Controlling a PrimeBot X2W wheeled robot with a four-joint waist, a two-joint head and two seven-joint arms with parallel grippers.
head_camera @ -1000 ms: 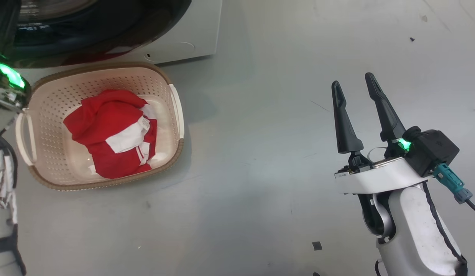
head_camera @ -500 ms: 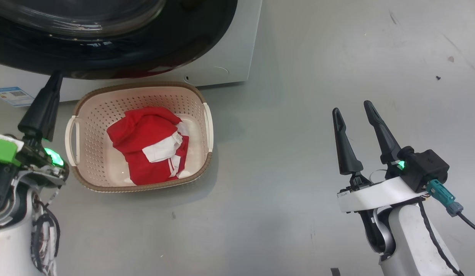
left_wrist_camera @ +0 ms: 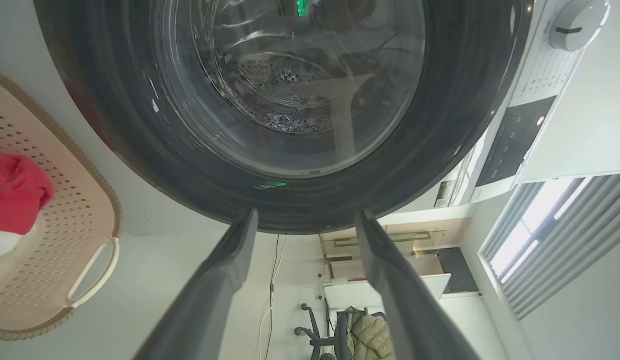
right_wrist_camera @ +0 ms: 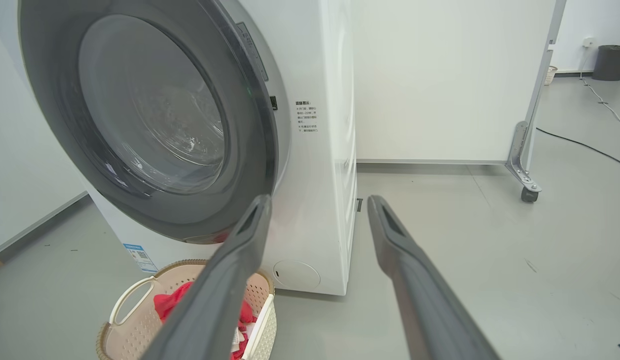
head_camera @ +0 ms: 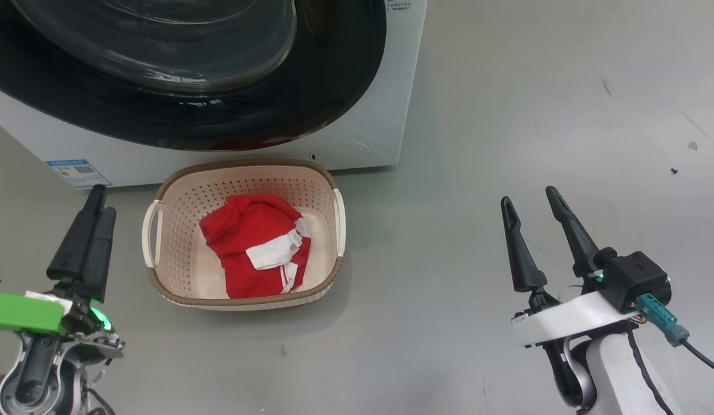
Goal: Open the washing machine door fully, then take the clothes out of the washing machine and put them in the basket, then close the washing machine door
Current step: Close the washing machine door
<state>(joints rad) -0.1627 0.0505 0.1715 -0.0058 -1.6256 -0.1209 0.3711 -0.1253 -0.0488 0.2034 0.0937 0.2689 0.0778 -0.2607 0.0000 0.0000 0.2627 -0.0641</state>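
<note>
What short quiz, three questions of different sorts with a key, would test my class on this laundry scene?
1. True or false: the clothes lie inside the basket.
2. The washing machine door is: A swung wide open; B shut against the washing machine; C missing.
3. Fill in: the left tool and the right tool both stand ____, holding nothing.
Key: 1 true; 2 B; 3 open.
</note>
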